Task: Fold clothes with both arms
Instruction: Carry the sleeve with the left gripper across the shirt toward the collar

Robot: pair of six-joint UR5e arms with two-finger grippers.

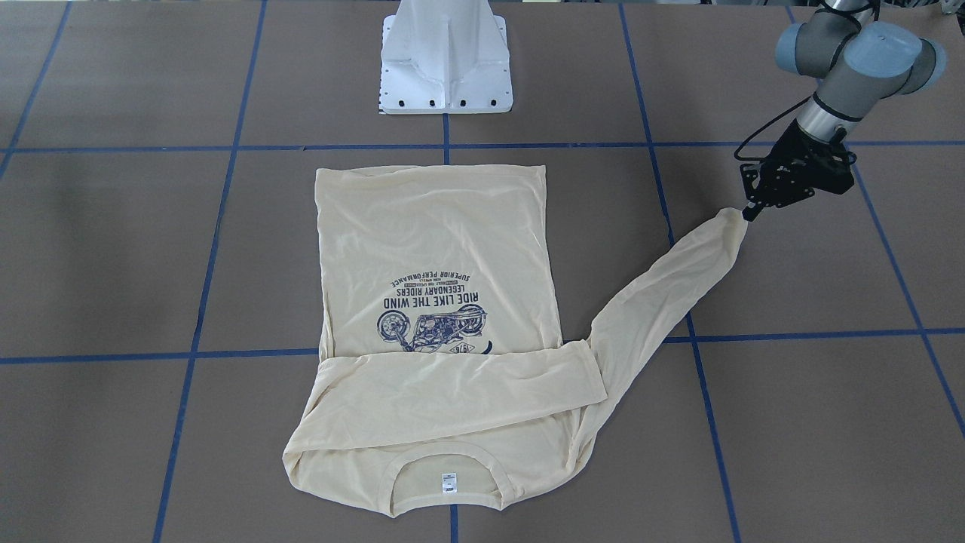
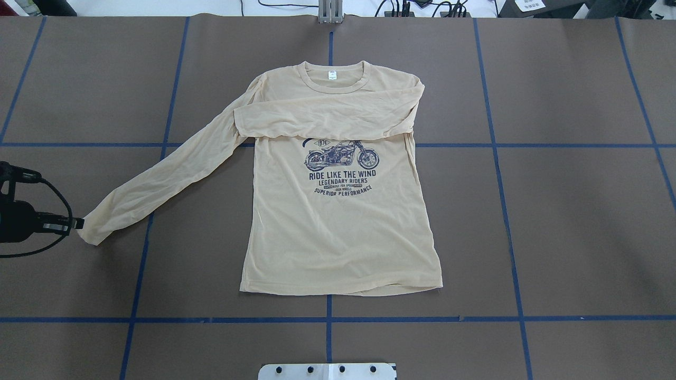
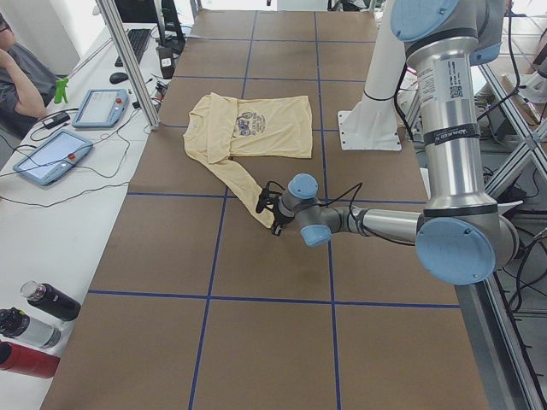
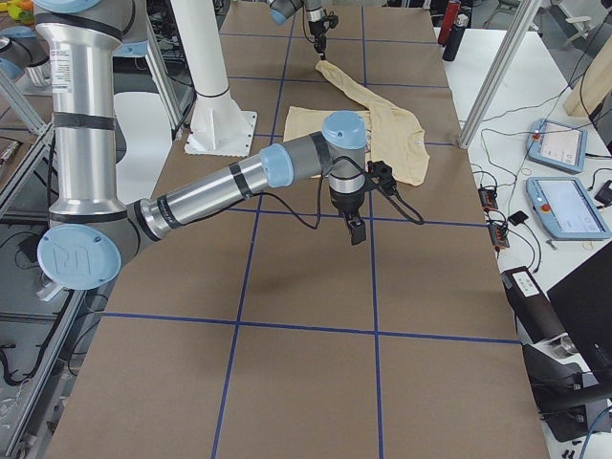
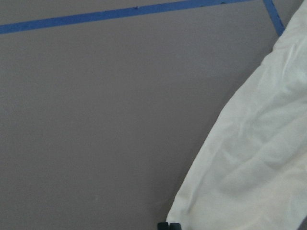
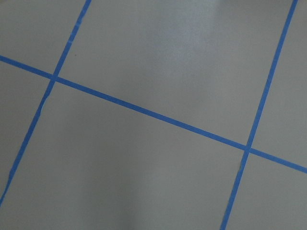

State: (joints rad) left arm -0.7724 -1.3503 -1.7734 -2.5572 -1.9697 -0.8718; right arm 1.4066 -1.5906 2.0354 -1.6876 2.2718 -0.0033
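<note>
The cream long-sleeved shirt lies flat, print up, in the middle of the table; it also shows in the overhead view. One sleeve is folded across the chest below the collar. The other sleeve stretches out sideways to my left gripper, which is shut on its cuff just above the table. My right gripper shows only in the right side view. It hangs over bare table away from the shirt, and I cannot tell if it is open or shut.
The white pedestal base stands behind the shirt's hem. Blue tape lines grid the brown table. A side desk holds tablets and bottles beyond the edge on the collar side, and a metal post stands there.
</note>
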